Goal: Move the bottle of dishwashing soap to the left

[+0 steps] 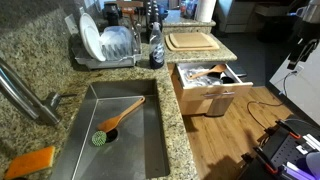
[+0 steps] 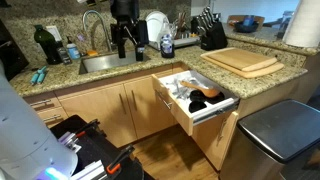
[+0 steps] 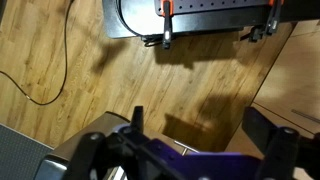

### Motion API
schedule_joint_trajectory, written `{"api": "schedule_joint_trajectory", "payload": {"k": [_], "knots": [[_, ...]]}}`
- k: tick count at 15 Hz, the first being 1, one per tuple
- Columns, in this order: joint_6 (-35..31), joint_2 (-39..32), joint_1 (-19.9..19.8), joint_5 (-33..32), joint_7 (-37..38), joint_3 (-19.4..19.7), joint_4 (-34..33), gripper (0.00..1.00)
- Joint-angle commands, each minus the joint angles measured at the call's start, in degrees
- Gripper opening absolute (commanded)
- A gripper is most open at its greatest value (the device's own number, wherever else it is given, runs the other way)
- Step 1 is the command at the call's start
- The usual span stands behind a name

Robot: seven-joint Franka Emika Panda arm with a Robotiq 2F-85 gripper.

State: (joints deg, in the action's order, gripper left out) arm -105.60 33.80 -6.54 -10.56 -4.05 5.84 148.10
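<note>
The bottle of dishwashing soap (image 1: 156, 50) stood upright near the front edge of the counter (image 1: 182, 140), just beside the dish rack (image 1: 105, 45) and near the cutting board (image 1: 190, 40). The gripper (image 3: 200, 145) faced the wooden floor (image 3: 90, 70), fingers spread wide and empty. The bottle was nowhere in its wrist view, so I judged it had to turn toward the counter first.

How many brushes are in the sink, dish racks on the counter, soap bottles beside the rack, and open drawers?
Brush in the sink: 1
Dish rack: 1
Bottle of dishwashing soap: 1
Open drawer: 1
Total: 4
</note>
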Motion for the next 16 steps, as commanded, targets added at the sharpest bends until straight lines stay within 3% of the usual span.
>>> {"api": "schedule_joint_trajectory", "payload": {"k": [1, 4, 8, 11, 16], "knots": [[0.1, -0.01, 0.06, 0.0, 0.04, 0.03, -0.07, 1.0], [0.1, -0.01, 0.06, 0.0, 0.04, 0.03, -0.07, 1.0], [-5.56, -11.87, -0.34, -7.15, -2.01, -0.47, -12.98, 1.0], [-9.33, -19.11, 1.81, -3.57, -11.47, 2.74, -22.91, 1.0], [-11.94, -33.29, 3.11, 9.43, -33.53, 5.9, -41.17, 1.0]]}}
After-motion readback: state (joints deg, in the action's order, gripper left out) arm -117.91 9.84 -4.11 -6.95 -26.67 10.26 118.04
